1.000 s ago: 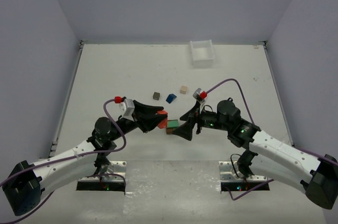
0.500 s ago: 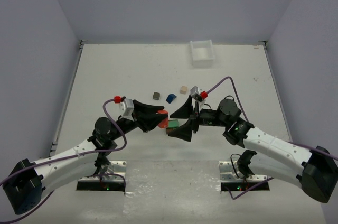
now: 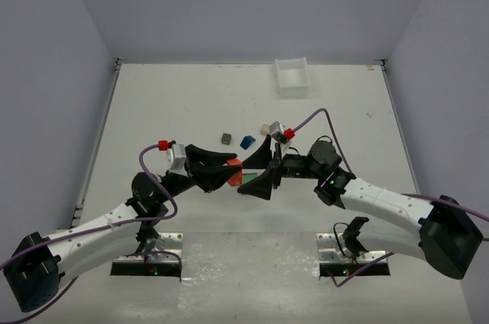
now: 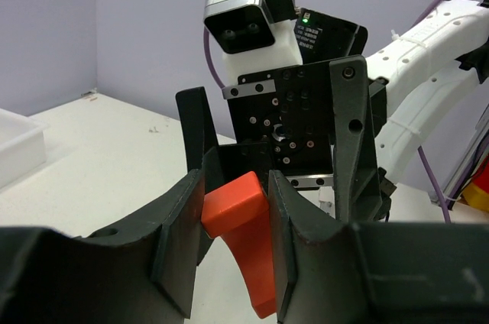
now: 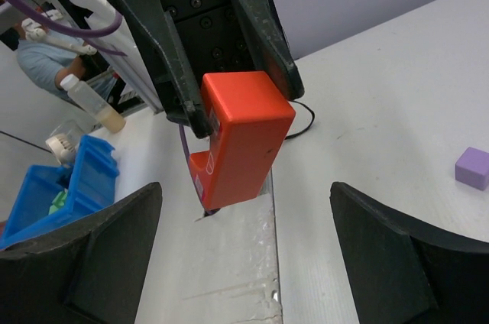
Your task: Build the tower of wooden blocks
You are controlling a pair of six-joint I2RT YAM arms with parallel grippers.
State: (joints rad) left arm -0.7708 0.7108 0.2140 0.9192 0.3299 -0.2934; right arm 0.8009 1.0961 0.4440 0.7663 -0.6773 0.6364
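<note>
Jaws of the left gripper (image 3: 231, 172) sit narrow, clamped on one red-orange block (image 5: 243, 134), which we see held upright between the dark fingers, well above the table (image 3: 168, 102) around its middle. Just right of it one green block (image 3: 250, 179) shows, partly hidden by the arms. Facing it, the right gripper (image 3: 258, 173) has its jaws spread wide and grips nothing. Its own view shows the red-orange block between its two fingers. Farther in, near the table's centre, we count three loose pieces in a row: an olive block (image 3: 226, 138), a blue block (image 3: 247, 141) and a beige block (image 3: 265, 129). The olive block (image 5: 473, 167) appears purple in the right wrist view. One white tray (image 3: 293, 77) sits at the far edge, right of the middle.
</note>
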